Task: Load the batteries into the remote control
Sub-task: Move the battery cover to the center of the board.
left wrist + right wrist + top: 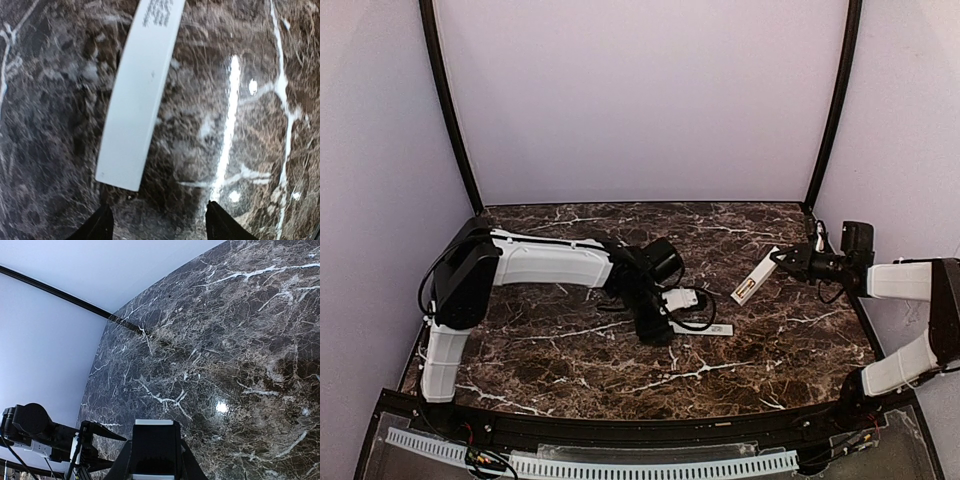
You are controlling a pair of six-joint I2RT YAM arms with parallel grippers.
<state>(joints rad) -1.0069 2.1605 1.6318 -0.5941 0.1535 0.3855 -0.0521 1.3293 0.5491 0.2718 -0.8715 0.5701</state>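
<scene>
Right gripper is clamped on one end of the slim white bar-shaped remote control with a dark end. Jaws are nearly closed, pinching its narrow body. In the right wrist view I see the remote end-on, wedged between the black fingers, dark face with a white top edge.

My landmark is the thin flat white plastic cover strip with small grey print. It lies flat on the dark brown white-veined marble tabletop. In the top view the remote sits up and to the right of that strip, well apart from it. It is tilted, its free end angled down toward the strip's side. A small gold-yellow patch shows near that free end, too small for me to call it a battery.

Left gripper points down just beside the strip's near end. Its jaws are parted fairly wide and it holds nothing. In the left wrist view both black fingertips poke in at the bottom edge. The strip's plain end is just ahead of the left one, close but not touching. The strip runs away from the gripper at a slight slant, its printed end farthest off. Bare marble lies between the fingertips.
</scene>
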